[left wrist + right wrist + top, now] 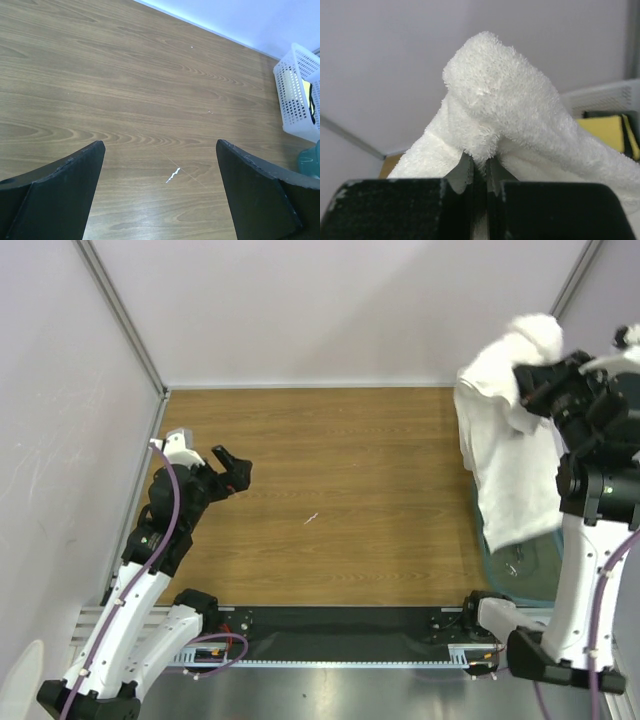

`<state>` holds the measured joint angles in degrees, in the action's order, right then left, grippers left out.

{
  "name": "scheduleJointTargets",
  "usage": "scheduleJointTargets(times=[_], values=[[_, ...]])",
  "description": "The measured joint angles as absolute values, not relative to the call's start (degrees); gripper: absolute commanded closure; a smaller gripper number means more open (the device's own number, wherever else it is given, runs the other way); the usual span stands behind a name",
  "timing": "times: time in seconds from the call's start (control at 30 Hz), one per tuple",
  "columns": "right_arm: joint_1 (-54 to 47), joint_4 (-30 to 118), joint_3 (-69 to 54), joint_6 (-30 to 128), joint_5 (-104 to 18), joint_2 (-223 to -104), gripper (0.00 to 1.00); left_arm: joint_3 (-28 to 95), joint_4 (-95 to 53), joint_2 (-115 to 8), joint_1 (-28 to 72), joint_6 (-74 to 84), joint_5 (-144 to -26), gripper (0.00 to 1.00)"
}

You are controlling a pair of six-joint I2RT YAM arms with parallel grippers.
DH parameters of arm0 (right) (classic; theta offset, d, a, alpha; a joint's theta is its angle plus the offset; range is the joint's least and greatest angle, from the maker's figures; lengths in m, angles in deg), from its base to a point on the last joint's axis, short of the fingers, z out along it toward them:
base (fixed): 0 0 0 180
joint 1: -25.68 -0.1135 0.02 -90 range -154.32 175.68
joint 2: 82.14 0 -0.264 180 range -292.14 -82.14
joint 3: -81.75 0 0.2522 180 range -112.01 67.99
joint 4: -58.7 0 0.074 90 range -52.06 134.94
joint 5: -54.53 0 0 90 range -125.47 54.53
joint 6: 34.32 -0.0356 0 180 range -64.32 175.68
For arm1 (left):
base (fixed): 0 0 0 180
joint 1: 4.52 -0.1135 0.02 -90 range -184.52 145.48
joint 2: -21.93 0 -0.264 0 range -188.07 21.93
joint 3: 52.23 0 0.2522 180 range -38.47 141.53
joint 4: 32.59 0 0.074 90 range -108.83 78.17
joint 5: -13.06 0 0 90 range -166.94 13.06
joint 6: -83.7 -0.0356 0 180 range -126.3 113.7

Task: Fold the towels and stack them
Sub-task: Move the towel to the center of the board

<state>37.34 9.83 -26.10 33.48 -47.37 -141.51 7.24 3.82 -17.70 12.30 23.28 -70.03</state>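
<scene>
A large white towel (pixel 508 445) hangs off the table's right side, bunched at the top where my right gripper (pixel 532 372) holds it high in the air. In the right wrist view the right gripper (pixel 479 167) is shut on a fold of the white towel (pixel 505 100), which bulges above the fingertips. A yellow towel (pixel 607 130) lies behind it in the white basket (pixel 605 97). My left gripper (pixel 235 468) hovers over the left of the table; seen from the left wrist, the left gripper (pixel 160 144) is open and holds nothing. A dark grey towel shows in the white basket.
The white perforated basket (pixel 300 95) stands at the table's far right edge, with yellow cloth (pixel 306 89) inside. A teal translucent object (pixel 525 570) sits below the hanging towel. A small white scrap (pixel 173 175) lies on the wooden tabletop (pixel 340 490).
</scene>
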Motion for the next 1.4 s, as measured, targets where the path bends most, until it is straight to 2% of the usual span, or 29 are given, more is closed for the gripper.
scheduleJointTargets(times=[0.13,0.37,0.53,0.73,0.93,1.03,1.27,1.4], values=[[24.53,10.13,-36.43,35.45,-48.6,-147.72,1.0,7.05,2.84,-17.7,11.82,23.31,-71.67,0.0],[-7.75,10.04,-53.02,44.06,-41.65,-163.85,1.0,6.48,1.92,-17.66,11.56,23.33,-74.64,0.0],[-19.12,10.37,-54.71,47.14,-37.36,-174.8,1.0,6.48,1.86,-17.35,11.34,23.35,-74.57,0.0],[-20.85,13.32,-49.48,44.37,-35.2,-181.29,1.0,5.65,0.87,-14.4,10.77,23.15,-75.6,0.0],[-18.46,17.65,-48.06,38.05,-35.0,-183.87,1.0,2.52,-4.35,-11.41,10.7,22.56,-83.25,0.0],[-14.92,20.21,-47.19,34.36,-38.08,-183.96,1.0,2.5,-5.9,-13.35,10.7,22.5,-85.74,0.06],[-9.41,25.3,-38.99,29.24,-44.01,-183.83,1.0,2.22,-10.03,-25.18,10.7,23.2,-87.69,0.26],[-8.93,24.71,-38.14,28.32,-46.59,-183.81,1.0,-0.47,-15.41,-29.81,10.77,24.51,-88.69,0.28]])
